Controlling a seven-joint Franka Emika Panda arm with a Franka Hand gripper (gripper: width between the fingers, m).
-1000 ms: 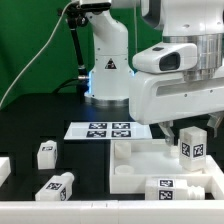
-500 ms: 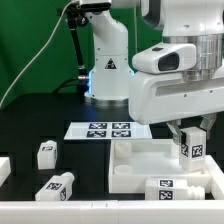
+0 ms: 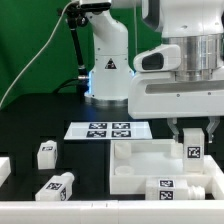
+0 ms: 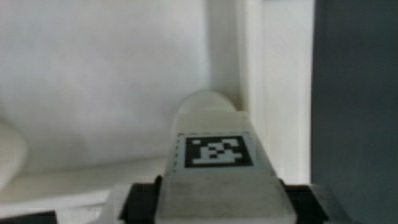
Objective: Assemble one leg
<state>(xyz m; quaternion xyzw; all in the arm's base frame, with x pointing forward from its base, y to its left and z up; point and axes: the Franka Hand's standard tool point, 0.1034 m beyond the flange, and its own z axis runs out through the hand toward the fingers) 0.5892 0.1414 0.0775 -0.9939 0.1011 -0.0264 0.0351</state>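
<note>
Gripper [image 3: 194, 138] jaws are closed against two sides of the leg [image 3: 193, 150]. Over the last second the wrist has turned, so the leg's tag face, tilted before, now sits square and upright. The leg stands in the white tray-like part [image 3: 128, 160], near the tabletop's front corner on the exterior view's right. Alignment looks done, seating not yet.

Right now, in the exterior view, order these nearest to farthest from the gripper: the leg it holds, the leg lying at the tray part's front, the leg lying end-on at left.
1. The held leg, between the fingers of the gripper.
2. The lying leg, at the tray part's front.
3. The leg lying end-on, at the exterior view's left.
</note>
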